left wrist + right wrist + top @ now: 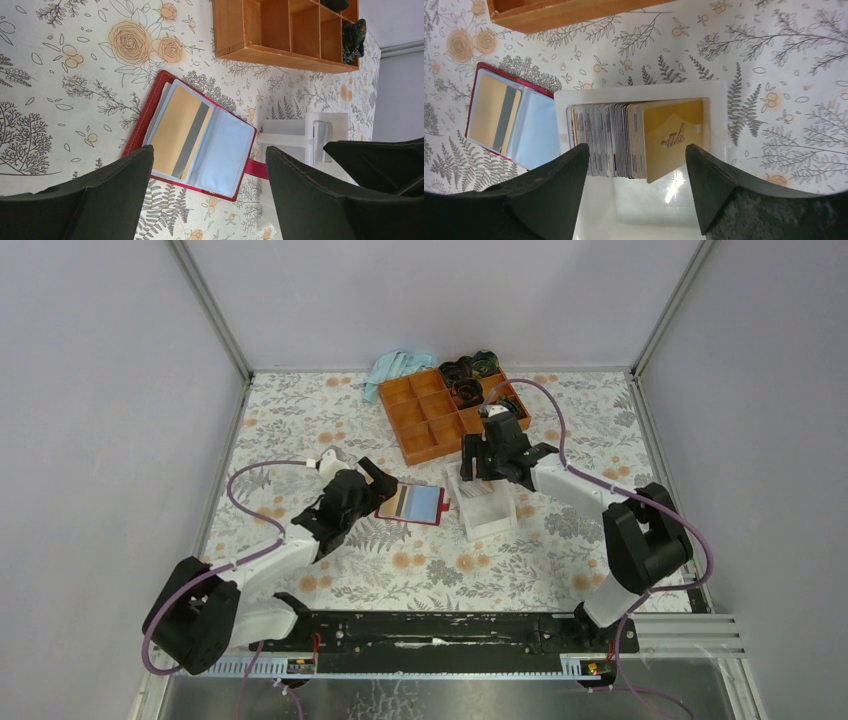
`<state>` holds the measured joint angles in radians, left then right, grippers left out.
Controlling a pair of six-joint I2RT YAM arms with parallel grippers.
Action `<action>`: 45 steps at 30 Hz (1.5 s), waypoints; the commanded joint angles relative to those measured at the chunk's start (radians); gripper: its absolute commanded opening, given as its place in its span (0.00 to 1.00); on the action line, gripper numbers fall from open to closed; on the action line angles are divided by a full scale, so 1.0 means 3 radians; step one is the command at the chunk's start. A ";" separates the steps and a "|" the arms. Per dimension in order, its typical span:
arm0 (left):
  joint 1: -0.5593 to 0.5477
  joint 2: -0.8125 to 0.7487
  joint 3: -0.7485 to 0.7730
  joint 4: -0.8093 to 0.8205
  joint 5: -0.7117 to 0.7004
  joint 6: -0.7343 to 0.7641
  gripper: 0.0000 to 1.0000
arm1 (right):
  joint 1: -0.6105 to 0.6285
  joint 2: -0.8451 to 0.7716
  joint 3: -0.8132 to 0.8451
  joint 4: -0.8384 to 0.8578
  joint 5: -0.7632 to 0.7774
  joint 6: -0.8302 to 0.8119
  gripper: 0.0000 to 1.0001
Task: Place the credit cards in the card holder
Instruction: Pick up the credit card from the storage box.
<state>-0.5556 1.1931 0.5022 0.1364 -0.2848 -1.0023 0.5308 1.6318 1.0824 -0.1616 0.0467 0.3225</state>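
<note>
The dark-red card holder [410, 503] lies open on the floral table, with a tan-gold card [177, 132] with a grey stripe in its left pocket. Its right pocket [222, 150] looks light blue. My left gripper [209, 150] hovers open just above the holder [150, 107], with nothing between its fingers. Several credit cards [614, 140] stand in a row in a whitish clear box [639, 92], with a gold card [671, 135] in front. My right gripper [637, 147] is open over that row and holds nothing. In the top view the left gripper [368, 480] is left of the holder and the right gripper [490, 465] is over the box [490, 512].
An orange compartment tray [440, 415] stands behind the box, with dark objects [468, 370] in its far cells. A light-blue cloth [395, 368] lies at the back wall. The holder's snap tab [256, 167] points toward the box. Walls close in the table on three sides.
</note>
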 commanded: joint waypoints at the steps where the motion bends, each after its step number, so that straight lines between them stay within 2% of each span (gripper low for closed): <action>1: 0.0000 0.0039 0.0027 0.0126 -0.0022 -0.0007 0.89 | -0.0031 0.0087 0.0064 0.0130 -0.0265 0.0076 0.77; 8: -0.0002 0.0049 0.0045 0.0134 -0.0006 -0.0004 0.88 | -0.0136 0.0169 0.0005 0.0271 -0.0601 0.0223 0.71; 15: 0.0001 0.0055 0.0043 0.0129 -0.0016 -0.0018 0.88 | -0.0205 0.0154 -0.0038 0.0315 -0.0793 0.0306 0.55; 29: 0.0004 0.0054 0.0046 0.0131 -0.0007 -0.0048 0.87 | -0.0217 0.0007 -0.0032 0.0277 -0.0785 0.0340 0.30; 45: 0.0004 0.0078 0.0078 0.0145 -0.0007 -0.0059 0.87 | -0.0219 -0.0152 0.0044 0.0121 -0.0606 0.0248 0.24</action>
<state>-0.5556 1.2087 0.5026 0.1368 -0.2840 -1.0157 0.4622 1.6333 1.0718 -0.1078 -0.1505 0.4145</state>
